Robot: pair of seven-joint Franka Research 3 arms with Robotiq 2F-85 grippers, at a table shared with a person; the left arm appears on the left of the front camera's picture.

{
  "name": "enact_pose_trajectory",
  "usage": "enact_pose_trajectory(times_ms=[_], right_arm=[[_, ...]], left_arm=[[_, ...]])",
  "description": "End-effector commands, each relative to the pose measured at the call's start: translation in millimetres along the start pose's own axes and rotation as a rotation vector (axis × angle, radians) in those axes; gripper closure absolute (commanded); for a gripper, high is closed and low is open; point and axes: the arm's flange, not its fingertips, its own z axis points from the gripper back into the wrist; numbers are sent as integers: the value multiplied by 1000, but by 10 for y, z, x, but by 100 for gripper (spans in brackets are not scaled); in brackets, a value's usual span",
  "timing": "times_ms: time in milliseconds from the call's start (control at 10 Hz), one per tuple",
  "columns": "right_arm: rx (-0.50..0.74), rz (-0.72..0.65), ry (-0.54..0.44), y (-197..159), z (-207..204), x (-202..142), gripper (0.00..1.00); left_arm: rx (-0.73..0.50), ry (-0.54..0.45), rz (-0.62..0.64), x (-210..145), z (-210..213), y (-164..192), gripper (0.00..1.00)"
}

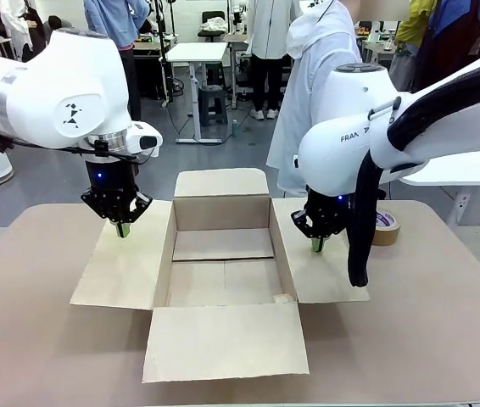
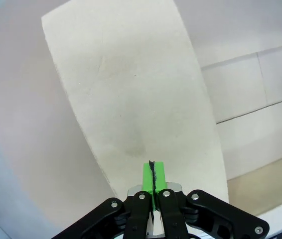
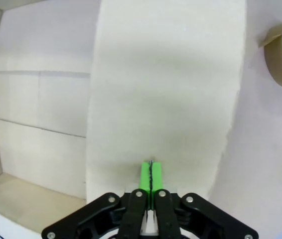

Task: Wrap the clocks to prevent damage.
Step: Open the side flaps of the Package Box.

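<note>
Front view: open carton at the middle of the counter, left claw and right claw each pressed together over a side flap; where the clocks lie cannot be told; risk, as judged: closed tips pushing down could crease a flap or skid the carton toward the tape roll.

Where the clocks lay could not be told. The carton, at the frame's centre, stood open, its flaps spread outward.
</note>
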Motion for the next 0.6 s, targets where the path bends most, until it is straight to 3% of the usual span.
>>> enact_pose_trajectory(times_ms=[0,500], right_arm=[[-45,-32,-4,12,-87,123,99],[-48,-25,76,-27,-422,257,99]], left_arm=[[-49,26,9,32,-118,73,100],[-88,134,41,180,-507,215,100]])
